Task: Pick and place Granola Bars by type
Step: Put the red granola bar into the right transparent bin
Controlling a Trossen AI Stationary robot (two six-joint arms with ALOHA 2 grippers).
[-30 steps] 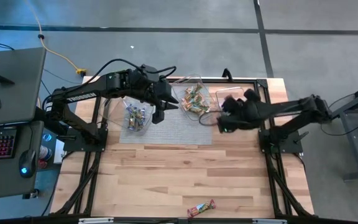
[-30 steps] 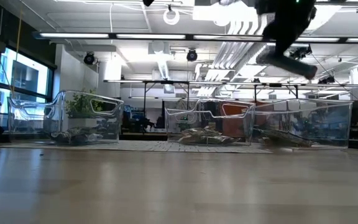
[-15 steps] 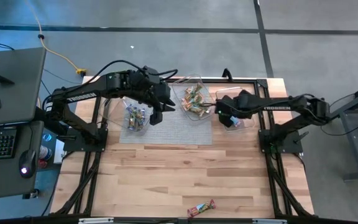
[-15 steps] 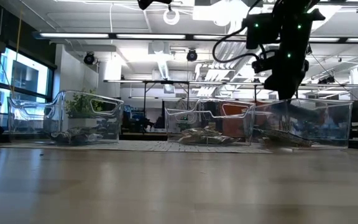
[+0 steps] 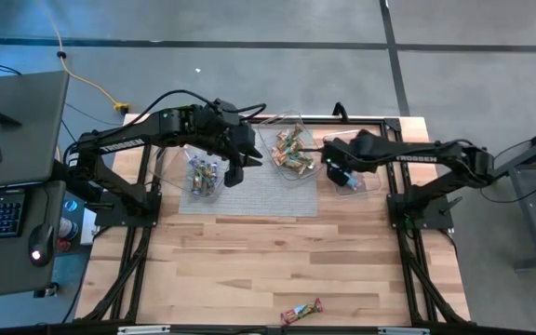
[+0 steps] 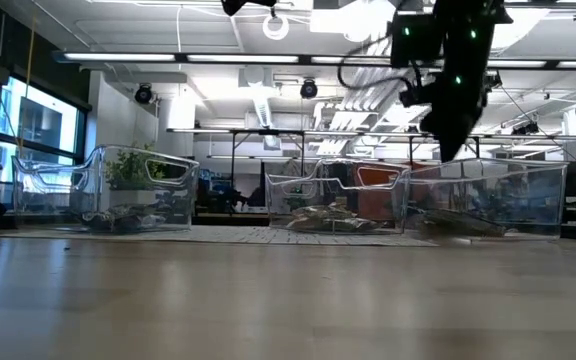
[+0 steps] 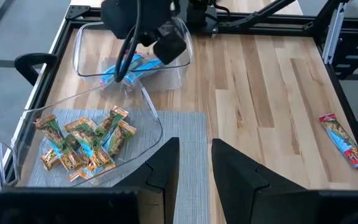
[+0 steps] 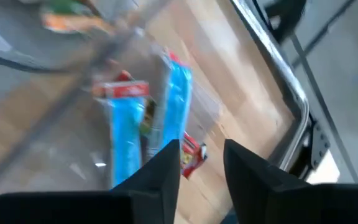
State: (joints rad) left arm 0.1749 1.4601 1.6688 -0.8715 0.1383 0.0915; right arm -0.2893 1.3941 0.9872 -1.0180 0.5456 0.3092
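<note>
Wooden table [image 5: 249,270], stray bar [image 5: 301,312] near edge, two of three tubs [image 5: 291,149] on mat [image 5: 249,195]

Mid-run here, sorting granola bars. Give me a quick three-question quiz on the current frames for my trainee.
1. True or false: the right tool is over the tub holding the light blue bars.
2. Multiple choice: where does the stray bar lie? A) on the grey mat; B) on bare wood at the table's near edge; C) inside the middle tub.
3. Fill in: the middle tub holds a pile of ____-wrapped bars.

Key: 1 true. 2 B. 3 green/tan.

The left tool is above the grey mat, between the left tub and the middle one, its fingers slightly apart and empty.
</note>
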